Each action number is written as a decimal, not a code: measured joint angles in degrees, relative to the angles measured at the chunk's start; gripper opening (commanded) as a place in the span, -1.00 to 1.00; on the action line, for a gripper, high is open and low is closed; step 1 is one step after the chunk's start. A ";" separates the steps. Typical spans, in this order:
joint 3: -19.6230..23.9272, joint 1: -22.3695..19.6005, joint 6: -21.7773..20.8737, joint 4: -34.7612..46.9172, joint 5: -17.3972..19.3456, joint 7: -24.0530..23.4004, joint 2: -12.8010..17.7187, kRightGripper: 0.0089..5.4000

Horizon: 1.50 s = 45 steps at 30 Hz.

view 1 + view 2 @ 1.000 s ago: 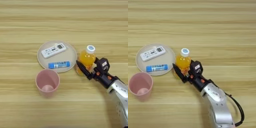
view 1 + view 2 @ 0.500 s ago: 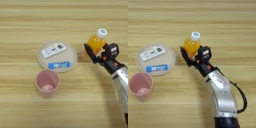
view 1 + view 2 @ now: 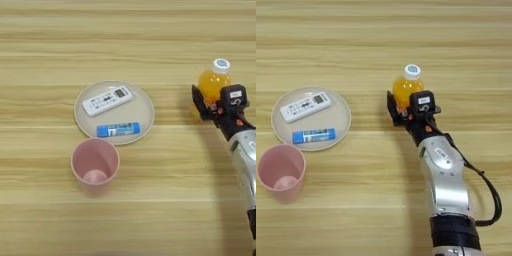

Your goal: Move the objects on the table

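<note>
The small orange juice bottle (image 3: 215,81) with its white cap stands upright at the right of the table (image 3: 125,40). My right gripper (image 3: 213,98) is shut on the bottle's lower body, one black finger (image 3: 391,107) showing on its left side. The white remote control (image 3: 106,100) and the blue tube (image 3: 118,130) lie on the beige plate (image 3: 146,107) at centre left. In front of the plate the pink cup (image 3: 95,162) stands upright with its mouth up.
My silver forearm (image 3: 446,175) runs from the gripper down to the bottom edge in the right eye view, with a black cable (image 3: 491,195) looping at its right. Bare wood lies between the plate and the bottle.
My gripper has carried the bottle from beside the plate's right edge away to the right and farther back. The bottle was tilted half a second ago and is upright now.
</note>
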State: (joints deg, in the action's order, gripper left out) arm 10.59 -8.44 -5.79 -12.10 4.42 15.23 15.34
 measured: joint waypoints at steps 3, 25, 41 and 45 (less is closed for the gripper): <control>0.31 -0.51 -1.18 -2.62 -0.94 -1.11 0.18 0.26; 1.37 -3.97 -4.83 -10.45 -3.01 -4.56 2.01 0.87; 2.64 -4.44 -6.25 -9.55 -2.56 -5.48 2.05 0.99; 3.39 -4.48 -7.85 -8.34 -2.52 -6.27 2.03 0.99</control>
State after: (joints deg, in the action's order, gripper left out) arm 13.99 -12.92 -13.63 -20.44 1.90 8.96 17.37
